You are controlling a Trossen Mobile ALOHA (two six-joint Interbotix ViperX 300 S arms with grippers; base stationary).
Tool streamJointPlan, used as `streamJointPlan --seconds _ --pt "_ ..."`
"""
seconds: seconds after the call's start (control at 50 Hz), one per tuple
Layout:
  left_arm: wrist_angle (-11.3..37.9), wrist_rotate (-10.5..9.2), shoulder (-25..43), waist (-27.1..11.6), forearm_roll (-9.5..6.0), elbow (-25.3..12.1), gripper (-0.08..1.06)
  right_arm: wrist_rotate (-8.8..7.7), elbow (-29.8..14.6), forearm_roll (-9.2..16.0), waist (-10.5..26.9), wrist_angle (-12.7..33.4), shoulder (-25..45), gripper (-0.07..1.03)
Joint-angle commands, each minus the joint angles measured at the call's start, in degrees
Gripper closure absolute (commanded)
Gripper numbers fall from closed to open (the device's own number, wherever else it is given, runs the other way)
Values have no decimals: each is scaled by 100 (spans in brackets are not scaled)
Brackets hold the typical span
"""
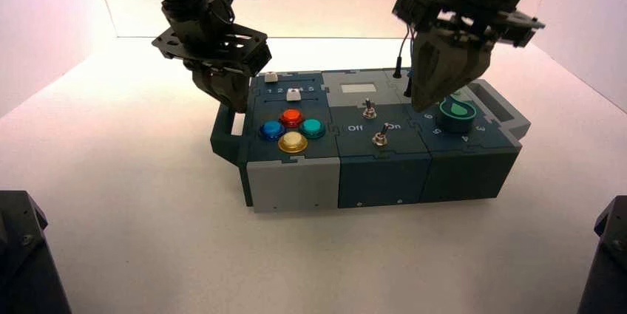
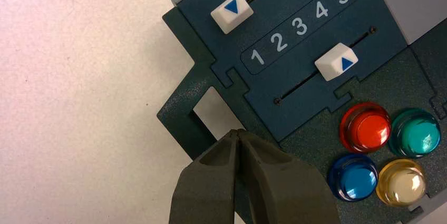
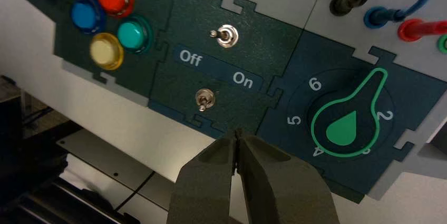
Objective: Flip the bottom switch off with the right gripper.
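Left tool (image 1: 225, 96): parked over the box's left end by the handle cutout, fingers pressed together, holding nothing. Idle.

Left module of the box (image 1: 296, 181): two white sliders (image 2: 232, 12) flanking a printed scale "1 2 3 4 5". Below them four round buttons (image 1: 292, 131): red, teal, blue, yellow.

Middle module: two small metal toggles. The bottom switch (image 3: 203, 99) is the one nearer the front edge, just below the white "Off" (image 3: 190, 58) and "On" (image 3: 243, 80) print; the top switch (image 3: 227, 35) is just above it. Which way the bottom lever is thrown cannot be read with confidence.

Right tool (image 1: 432, 92): raised over the right module beside the green knob (image 1: 458, 111), well apart from the bottom switch. Fingers closed to a narrow wedge, gripping nothing.

Step in hand, as judged: approach. To do it well, keep the wedge shut, bring it down on the "On" side of the lever and sweep gently toward "Off". Stay low enough to catch the lever tip, and stay clear of the top switch.

Right module: knob dial digits "6", "5", "2" legible. Wires (image 3: 390, 8) plugged in beyond.
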Motion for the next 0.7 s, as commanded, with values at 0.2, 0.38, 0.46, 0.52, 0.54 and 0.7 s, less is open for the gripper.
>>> streamJointPlan --seconds 0.2,0.38,0.46,0.52,0.54,0.7 --pt "-26 18 105 -53 -26 -53 101 -9 -176 202 360 -308 536 99" --pt "-26 26 114 -62 -26 -53 101 -9 -246 255 457 -431 896 99" --pt "-26 26 114 -53 -26 -53 101 -26 -264 264 457 -448 976 99" --pt "-26 26 114 -53 -26 -62 101 -35 -290 255 448 -448 993 99" --pt "-26 26 114 -62 -26 -62 101 -44 -299 246 448 -457 993 99" --pt "-26 26 114 -53 -26 -62 101 -70 -396 229 448 -448 1020 99"
